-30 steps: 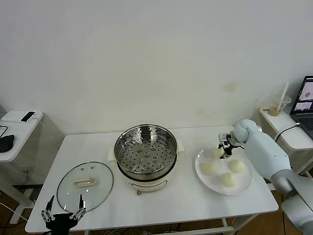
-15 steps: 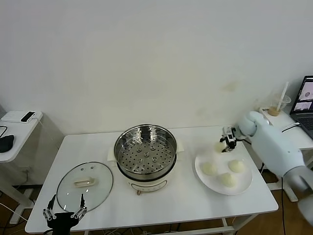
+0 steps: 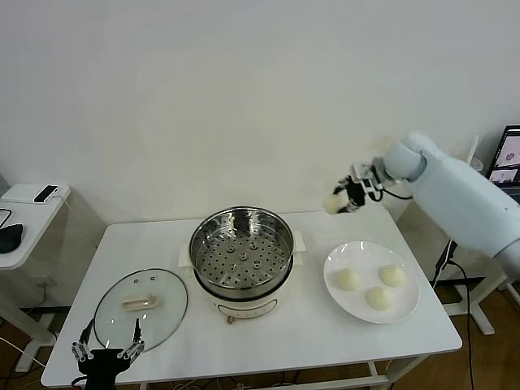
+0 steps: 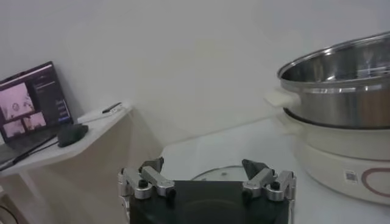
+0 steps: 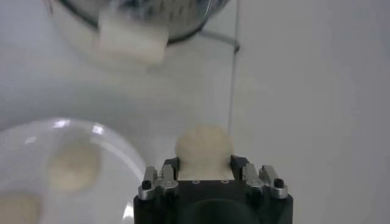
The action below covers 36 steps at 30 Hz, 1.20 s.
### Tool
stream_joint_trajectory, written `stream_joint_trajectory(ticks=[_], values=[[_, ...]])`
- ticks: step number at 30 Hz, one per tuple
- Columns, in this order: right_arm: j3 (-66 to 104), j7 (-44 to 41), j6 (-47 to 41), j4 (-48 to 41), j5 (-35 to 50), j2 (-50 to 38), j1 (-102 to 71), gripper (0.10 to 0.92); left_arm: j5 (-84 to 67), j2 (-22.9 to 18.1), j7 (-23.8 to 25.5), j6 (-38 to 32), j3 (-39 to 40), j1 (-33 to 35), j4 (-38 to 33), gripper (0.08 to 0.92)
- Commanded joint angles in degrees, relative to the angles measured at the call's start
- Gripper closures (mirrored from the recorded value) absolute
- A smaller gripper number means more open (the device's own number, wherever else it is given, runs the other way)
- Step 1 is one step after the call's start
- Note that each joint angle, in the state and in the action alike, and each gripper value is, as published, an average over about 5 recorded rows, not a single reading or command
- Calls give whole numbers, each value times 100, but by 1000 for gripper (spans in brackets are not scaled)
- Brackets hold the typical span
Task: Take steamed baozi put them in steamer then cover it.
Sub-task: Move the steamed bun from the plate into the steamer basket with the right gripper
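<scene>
- The white table (image 3: 309,325) is the biggest thing here, and everything for the job sits on it.
- The right arm (image 3: 463,199) is a chunky white thing reaching in from the right, raised well above the tabletop.
- The steamer (image 3: 242,248) sits about mid-table: a shiny stainless basket with a hole-punched bottom on a cream pot base. It's got nothing in it so far. In the left wrist view its steel wall (image 4: 341,76) looms up close.
- The cover (image 3: 141,309) lies flat on the table left of the steamer, clear glass with a metal rim and a cream oblong handle on top.
- The white plate (image 3: 410,313) is on the right side of the table with three steamed baozi on it (image 3: 378,288). They're smooth, round, cream-white, and sit close together without obviously touching.
- The right gripper (image 3: 348,198) is up in the air between the plate and the steamer, higher than both, with its fingers clamped on the fourth baozi (image 3: 335,202). The right wrist view shows that bun (image 5: 204,145) pinched snugly between the two fingers, looking pale and slightly grainy.
- The left gripper (image 3: 106,355) hangs at the near-left table edge, just by the cover's near rim, fingers spread apart and holding nothing.
- A phone (image 3: 46,193) sits on a side table far left.
</scene>
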Motion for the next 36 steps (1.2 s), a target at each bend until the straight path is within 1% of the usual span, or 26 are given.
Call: stream_joint_trajectory(ticks=[1,8,14,18,23,30,36], values=[[-1124,190,-64,333,1167,773,1074,482,-21,24,5,5,-54,-12,6,177],[-1776,524,436,-257,1284,1829,1242,482,-66,74,17,10,-215,-32,5,177],[-2387,721,1203,-726,881,2406,1297,484,-119,132,28,16,-319,-53,11,177],[-2756,787,1591,-834,547,2626,1298,485,-181,157,31,12,-398,-57,25,177],[-3124,928,2150,-912,-63,2794,1247,490,-253,186,32,10,-476,-65,47,177],[-3261,1245,2839,-1149,-754,2965,1027,491,-280,188,27,14,-494,-106,70,177],[-3233,1475,3149,-1398,-1083,3088,897,491,-280,181,27,14,-486,-117,87,177]])
